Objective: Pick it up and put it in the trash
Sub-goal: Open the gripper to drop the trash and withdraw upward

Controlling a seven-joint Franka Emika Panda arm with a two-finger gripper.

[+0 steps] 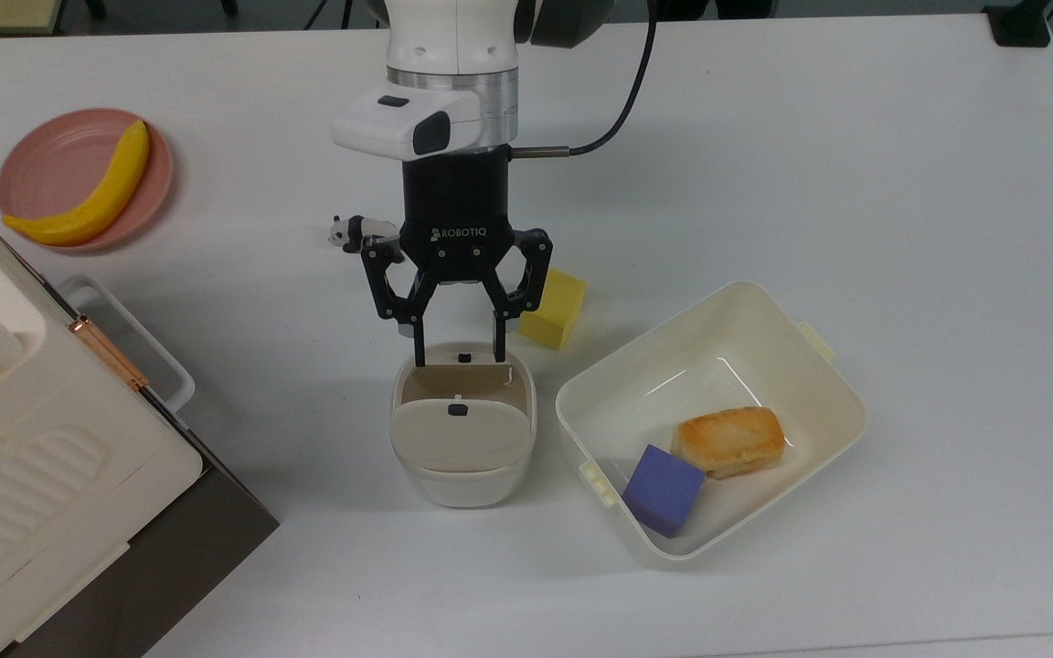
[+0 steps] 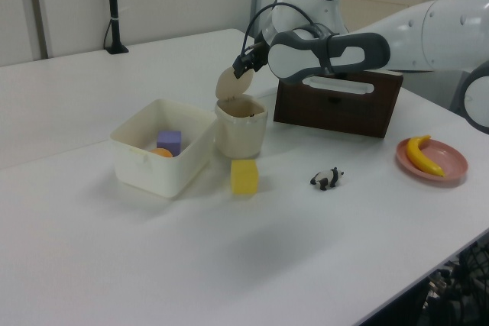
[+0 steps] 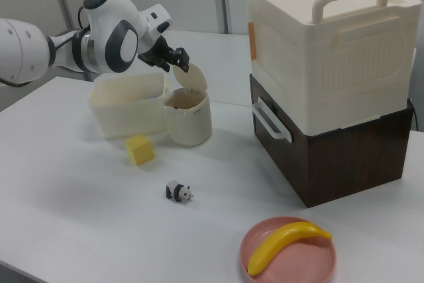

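Note:
The trash (image 1: 462,457) is a small cream bin standing at the middle front of the table, also seen in the left view (image 2: 241,133) and the right view (image 3: 187,122). Its beige flap (image 2: 227,83) is tipped up, leaving the far half of the mouth uncovered. My gripper (image 1: 459,357) hangs open just above that opening, with nothing between its fingers. In the side views the gripper (image 2: 244,69) (image 3: 173,58) sits right by the raised flap. The paper wad is hidden from view.
A yellow foam cube (image 1: 552,307) and a toy panda (image 1: 364,233) lie just behind the bin. A white tub (image 1: 842,388) holding a purple block (image 1: 664,489) and bread (image 1: 728,441) stands at the top view's right. A banana (image 1: 88,196) on a pink plate and a cream case (image 1: 24,457) are at the top view's left.

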